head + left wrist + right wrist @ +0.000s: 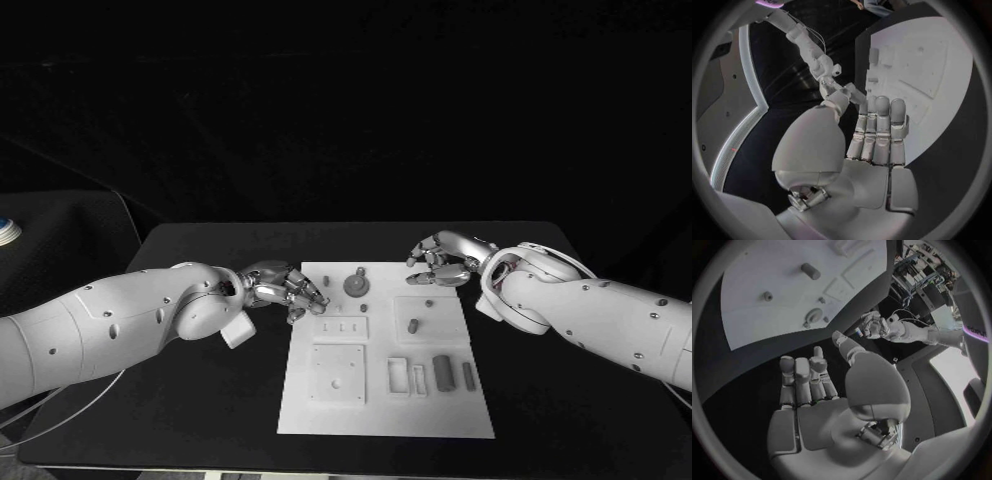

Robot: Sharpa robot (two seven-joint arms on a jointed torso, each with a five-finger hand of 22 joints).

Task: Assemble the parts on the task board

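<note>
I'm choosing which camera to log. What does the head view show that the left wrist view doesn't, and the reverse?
Head view alone: the whole task board with its grey parts, such as the round part near the far edge and the two upright pieces near the right side. Left wrist view alone: the left hand's palm side, fingers straight and together over the board's edge, holding nothing. Both share: the left hand, the right hand and the white board.

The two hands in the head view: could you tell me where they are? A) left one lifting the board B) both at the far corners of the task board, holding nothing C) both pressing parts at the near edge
B: the left hand and right hand sit empty by the task board's far corners.
</note>
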